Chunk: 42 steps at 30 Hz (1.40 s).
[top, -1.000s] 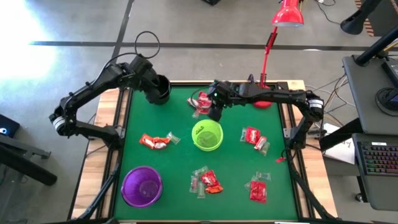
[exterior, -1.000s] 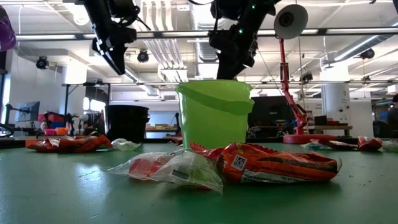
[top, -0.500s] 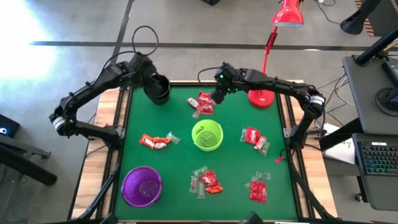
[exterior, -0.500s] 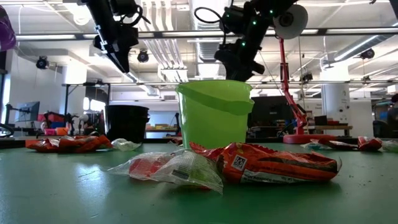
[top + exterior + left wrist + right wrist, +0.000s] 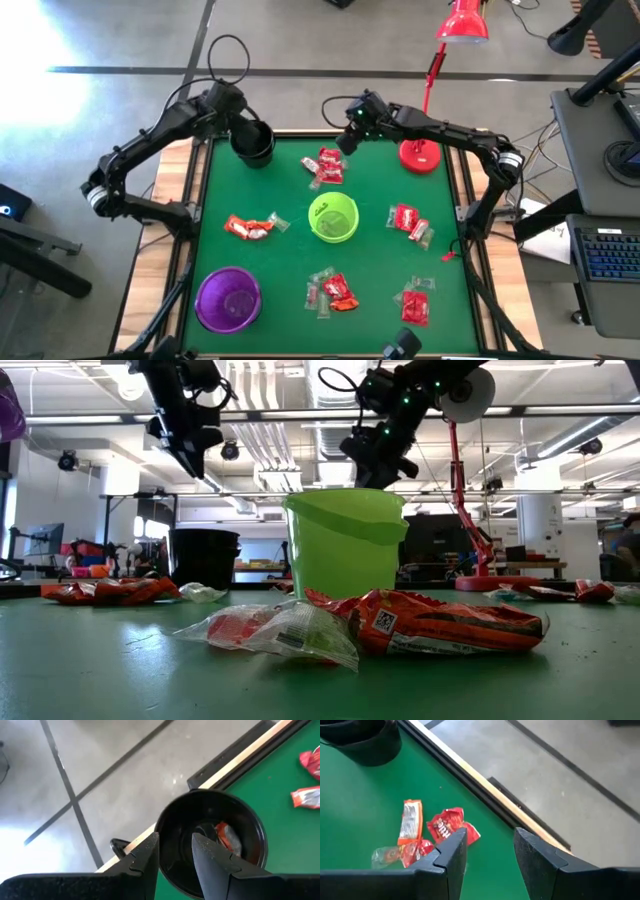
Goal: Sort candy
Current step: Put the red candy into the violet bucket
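Left hand (image 5: 175, 857) hangs over the black cup (image 5: 253, 143) at the surface's (image 5: 280, 300) far left corner, fingers parted and empty; one red candy (image 5: 228, 839) lies inside the cup. Right hand (image 5: 490, 852) is raised above the far edge, fingers apart, holding nothing. Candy clusters (image 5: 326, 165) lie scattered on the surface around the green cup (image 5: 333, 217); the purple cup (image 5: 228, 298) stands near left.

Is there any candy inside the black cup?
Yes, the left wrist view looks down into the black cup and shows a red-orange wrapped candy lying on its bottom.
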### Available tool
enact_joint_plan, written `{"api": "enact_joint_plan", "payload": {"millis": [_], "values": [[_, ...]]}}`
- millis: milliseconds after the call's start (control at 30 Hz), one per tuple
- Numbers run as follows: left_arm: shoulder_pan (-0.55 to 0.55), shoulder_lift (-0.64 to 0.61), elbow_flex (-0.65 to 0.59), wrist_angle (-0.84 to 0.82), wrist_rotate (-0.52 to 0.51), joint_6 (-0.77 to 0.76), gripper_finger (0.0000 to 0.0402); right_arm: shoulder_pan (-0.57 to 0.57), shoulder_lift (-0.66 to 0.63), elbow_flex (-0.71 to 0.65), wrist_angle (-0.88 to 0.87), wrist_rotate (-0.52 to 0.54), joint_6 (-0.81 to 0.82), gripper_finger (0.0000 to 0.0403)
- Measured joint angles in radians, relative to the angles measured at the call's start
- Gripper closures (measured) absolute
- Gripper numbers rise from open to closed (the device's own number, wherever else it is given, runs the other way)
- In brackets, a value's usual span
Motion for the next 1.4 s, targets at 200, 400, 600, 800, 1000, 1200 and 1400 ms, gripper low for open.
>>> {"api": "enact_joint_plan", "payload": {"millis": [200,400,600,800,1000,1200,1400], "values": [[0.012,0.038,0.0,-0.004,0.0,0.001,0.0301,-0.001,0.001,0.0,0.059,0.0,-0.058,0.0248],[0.032,0.075,0.0,-0.005,0.001,0.001,0.0301,-0.004,0.001,0.0,0.132,0.0,-0.078,0.0248],[0.05,0.099,0.01,-0.014,0.0,0.009,0.0301,-0.02,0.005,0.0,0.138,0.001,-0.075,0.0248],[0.053,0.101,0.028,-0.01,-0.064,0.019,0.0301,-0.021,0.015,0.0,0.171,0.002,-0.076,0.0248],[0.091,0.102,0.042,0.022,-0.096,0.029,0.0301,-0.029,0.051,0.0,0.296,0.002,-0.116,0.0248],[0.123,0.103,0.044,0.035,-0.078,0.093,0.0301,-0.035,0.075,0.0,0.346,0.001,-0.068,0.0248],[0.129,0.103,0.067,0.021,-0.072,0.122,0.0301,-0.038,0.054,0.0,0.383,0.004,-0.076,0.0248]]}}
